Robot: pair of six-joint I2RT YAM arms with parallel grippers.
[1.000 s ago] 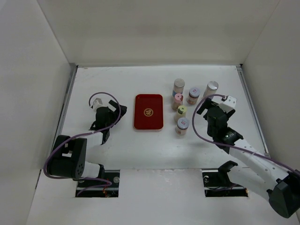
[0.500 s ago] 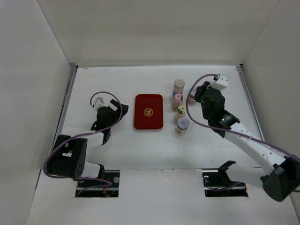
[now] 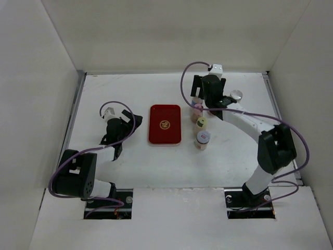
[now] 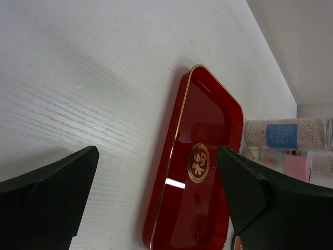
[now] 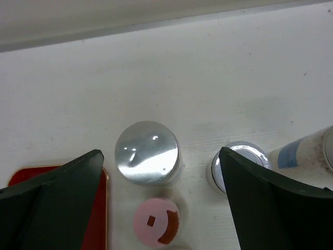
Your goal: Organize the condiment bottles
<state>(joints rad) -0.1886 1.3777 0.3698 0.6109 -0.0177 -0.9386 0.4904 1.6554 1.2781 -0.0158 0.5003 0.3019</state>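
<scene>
Reaching far forward, right pincer spread above silver-lidded jar; left pincer spread, low beside red tray

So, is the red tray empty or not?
Empty. The red tray shows only its gold emblem; the bottles stand on the table beside it.

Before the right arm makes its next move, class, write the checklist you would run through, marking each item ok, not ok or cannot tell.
1. Right fingers open: ok.
2. Silver-lidded jar lies between them: ok.
3. Fingers low enough to grip it: cannot tell.
4. Neighbouring jar clear of the nearer finger: cannot tell, as it is partly hidden behind that finger.
5. Red tray bare: ok.
6. Left fingers open, holding nothing: ok.
</scene>
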